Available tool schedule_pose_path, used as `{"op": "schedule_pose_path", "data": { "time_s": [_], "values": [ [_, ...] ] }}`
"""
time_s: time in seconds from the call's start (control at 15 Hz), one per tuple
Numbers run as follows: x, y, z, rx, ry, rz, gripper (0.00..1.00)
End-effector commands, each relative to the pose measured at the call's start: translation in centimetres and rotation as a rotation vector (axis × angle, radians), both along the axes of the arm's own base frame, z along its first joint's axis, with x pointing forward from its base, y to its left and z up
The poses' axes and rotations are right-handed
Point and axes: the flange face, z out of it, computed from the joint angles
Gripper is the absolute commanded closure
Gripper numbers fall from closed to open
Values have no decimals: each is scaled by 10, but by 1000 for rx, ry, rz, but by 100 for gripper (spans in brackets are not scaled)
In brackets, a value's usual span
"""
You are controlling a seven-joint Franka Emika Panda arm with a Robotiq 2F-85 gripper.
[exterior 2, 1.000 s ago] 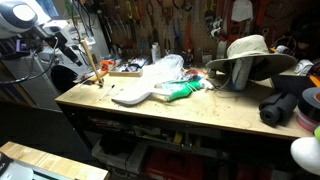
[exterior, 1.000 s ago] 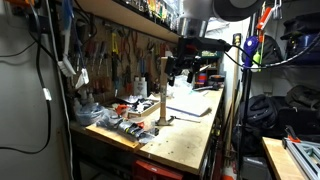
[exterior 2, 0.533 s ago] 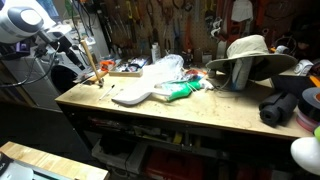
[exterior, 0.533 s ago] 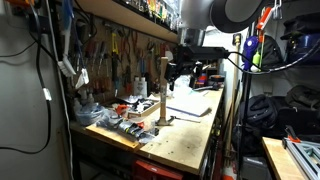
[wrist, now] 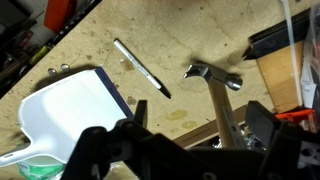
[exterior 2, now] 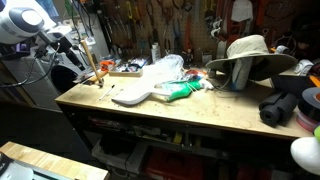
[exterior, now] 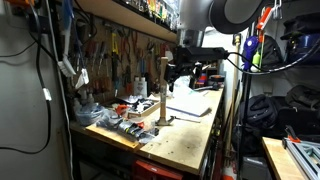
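Note:
My gripper point(wrist: 200, 128) is open and empty, hovering above the wooden workbench point(wrist: 190, 30). In the wrist view a hammer point(wrist: 213, 76) with a metal head and a wooden handle stands on its head below and between my fingers point(wrist: 135, 118). A black and silver pen point(wrist: 140, 68) lies to its left. A white dustpan point(wrist: 70, 108) lies further left. In both exterior views the gripper point(exterior: 180, 72) point(exterior 2: 80, 64) hangs above one end of the bench, close to the hammer's upright wooden handle point(exterior: 160, 95).
A tan wide-brimmed hat point(exterior 2: 245, 50), a white plastic bag point(exterior 2: 160, 70), a green item point(exterior 2: 180, 92) and black gear point(exterior 2: 280, 105) lie on the bench point(exterior 2: 200, 115). Hand tools hang on the back wall point(exterior 2: 160, 20). A wooden block point(wrist: 280, 75) lies right of the hammer.
The arm has shifted slightly above the end of the bench, mostly in the first half second. Nothing on the bench has moved.

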Motion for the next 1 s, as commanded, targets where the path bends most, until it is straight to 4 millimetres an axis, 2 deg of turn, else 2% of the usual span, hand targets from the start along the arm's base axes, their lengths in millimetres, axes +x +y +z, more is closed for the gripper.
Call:
{"op": "schedule_pose_path", "data": {
  "time_s": [0.0,0.47,0.93],
  "values": [
    [7,17,-21,-52,20,-69,0],
    [21,44,-45,-120,-118,-267,0],
    [36,65,-71,-177,-180,-358,0]
  ]
}}
